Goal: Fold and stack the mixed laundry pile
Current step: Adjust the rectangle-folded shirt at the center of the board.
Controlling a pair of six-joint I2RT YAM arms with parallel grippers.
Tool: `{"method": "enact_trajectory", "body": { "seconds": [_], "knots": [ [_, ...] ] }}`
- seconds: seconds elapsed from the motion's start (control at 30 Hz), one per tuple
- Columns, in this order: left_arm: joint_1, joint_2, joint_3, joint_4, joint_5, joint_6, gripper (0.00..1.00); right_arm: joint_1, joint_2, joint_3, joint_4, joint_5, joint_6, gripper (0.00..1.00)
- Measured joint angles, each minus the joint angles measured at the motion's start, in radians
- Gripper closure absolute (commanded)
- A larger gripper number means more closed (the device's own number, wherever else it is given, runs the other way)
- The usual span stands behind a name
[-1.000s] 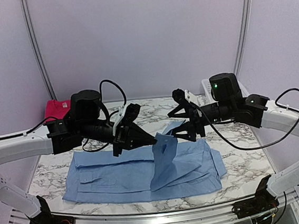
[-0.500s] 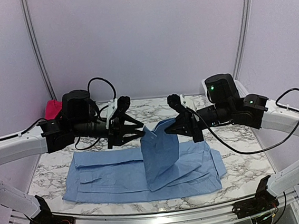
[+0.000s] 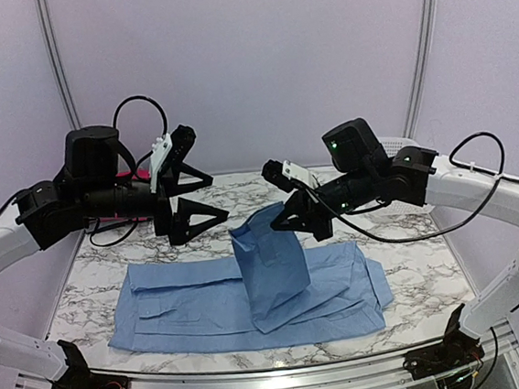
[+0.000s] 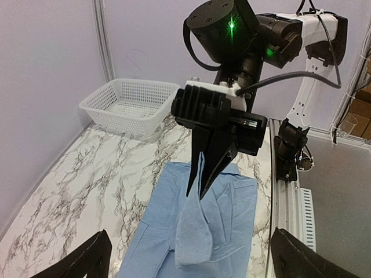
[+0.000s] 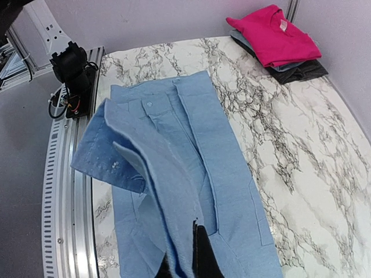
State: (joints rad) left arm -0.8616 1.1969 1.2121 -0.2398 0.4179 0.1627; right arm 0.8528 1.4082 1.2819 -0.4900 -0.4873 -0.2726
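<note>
A light blue collared shirt [image 3: 188, 307] lies flat across the marble table [image 3: 412, 253]. One sleeve [image 3: 268, 263] is lifted off it and hangs from my right gripper [image 3: 285, 220], which is shut on the sleeve's upper edge. The right wrist view shows the cloth [image 5: 156, 174] pinched between the dark fingertips [image 5: 200, 255]. My left gripper [image 3: 206, 198] is open and empty, held in the air to the left of the sleeve. In the left wrist view, the sleeve [image 4: 194, 223] hangs from the shut right gripper [image 4: 203, 176]. A folded stack with the pink-red T-shirt [image 5: 272, 32] on top sits at the table's far left corner.
A white slatted basket [image 4: 130, 104] stands at the back right corner of the table. Under the pink T-shirt lie a faded blue piece [image 5: 246, 41] and a dark one [image 5: 301, 70]. A metal rail [image 5: 64, 191] runs along the table's near edge.
My left gripper let go of the sleeve, opened wide and drew back up to the left. My right gripper shut on the sleeve and carried it leftward over the shirt.
</note>
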Motion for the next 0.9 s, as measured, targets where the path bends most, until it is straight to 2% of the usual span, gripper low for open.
{"method": "enact_trajectory", "body": {
  "seconds": [0.2, 0.3, 0.57, 0.73, 0.8, 0.87, 0.9],
  "knots": [
    [-0.071, 0.013, 0.022, -0.081, -0.090, -0.022, 0.01, 0.006, 0.051, 0.052, -0.043, 0.020, 0.017, 1.00],
    [-0.109, 0.056, 0.043, -0.103, -0.132, -0.021, 0.09, 0.017, 0.063, 0.074, -0.050, 0.019, 0.024, 1.00],
    [-0.135, 0.152, 0.097, -0.127, -0.221, 0.029, 0.45, 0.069, 0.076, 0.111, -0.057, 0.014, 0.034, 1.00],
    [-0.135, 0.168, 0.103, -0.134, -0.226, 0.053, 0.80, 0.072, 0.077, 0.111, -0.063, 0.014, 0.039, 1.00],
    [-0.135, 0.178, 0.111, -0.143, -0.221, 0.067, 0.87, 0.072, 0.078, 0.111, -0.065, 0.013, 0.042, 1.00],
    [-0.135, 0.187, 0.117, -0.148, -0.212, 0.068, 1.00, 0.072, 0.079, 0.111, -0.066, 0.008, 0.042, 1.00],
    [-0.135, 0.192, 0.120, -0.150, -0.206, 0.078, 1.00, 0.072, 0.079, 0.111, -0.067, 0.006, 0.043, 1.00]
  ]
}}
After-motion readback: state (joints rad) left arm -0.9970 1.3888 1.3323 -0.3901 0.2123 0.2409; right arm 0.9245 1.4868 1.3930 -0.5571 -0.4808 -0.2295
